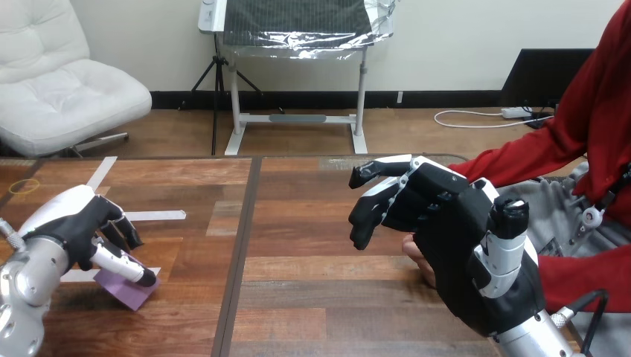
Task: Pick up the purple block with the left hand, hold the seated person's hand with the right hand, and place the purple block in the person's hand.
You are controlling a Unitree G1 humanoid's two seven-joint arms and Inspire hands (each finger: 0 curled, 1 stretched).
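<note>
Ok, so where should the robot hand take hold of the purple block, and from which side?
Pinch the purple block across its two broad flat faces, near the upper edge, coming from above on its left. It is a thin slab sitting tilted, and the left robot hand has its thumb on the near face there.

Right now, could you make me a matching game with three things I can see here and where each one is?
Things:
1. purple block
2. person's hand
3. yellow ring

Places:
A. far left corner of the table
B. pinched in the left hand
C. tucked behind the right hand

Pairs: 1-B, 2-C, 3-A.
</note>
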